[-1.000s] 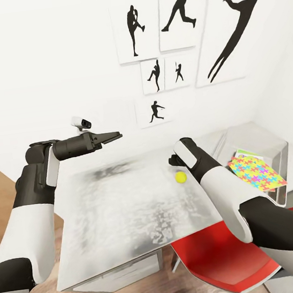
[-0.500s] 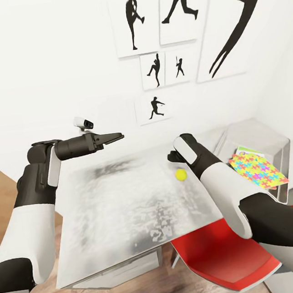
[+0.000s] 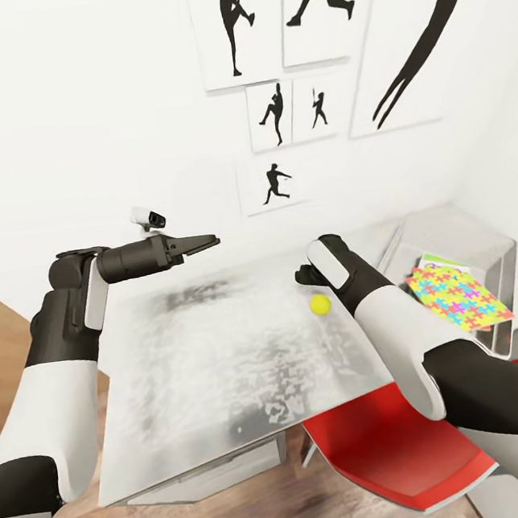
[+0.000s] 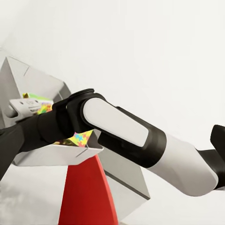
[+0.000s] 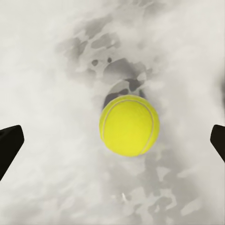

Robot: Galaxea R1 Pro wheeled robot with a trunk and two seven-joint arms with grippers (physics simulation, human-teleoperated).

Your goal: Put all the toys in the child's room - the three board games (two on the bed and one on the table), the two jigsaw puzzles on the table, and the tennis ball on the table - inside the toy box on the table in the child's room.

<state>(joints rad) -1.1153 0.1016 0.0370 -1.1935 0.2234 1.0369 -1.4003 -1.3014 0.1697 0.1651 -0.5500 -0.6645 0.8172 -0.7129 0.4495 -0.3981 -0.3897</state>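
Yellow-green tennis ball [image 5: 129,125] on mottled light-grey table [image 3: 223,361], puzzle [image 3: 459,304] in toy box [image 3: 485,251].

Bright even render light, soft shadows, sharp

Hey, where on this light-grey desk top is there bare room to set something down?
The light-grey desk top lies bare from the left gripper to the small yellow-green tennis ball. It is crowded at the light-grey toy box holding the multicoloured jigsaw puzzle square.

Light-grey table [image 3: 225,377] with tennis ball [image 3: 321,305] and toy box [image 3: 451,235].
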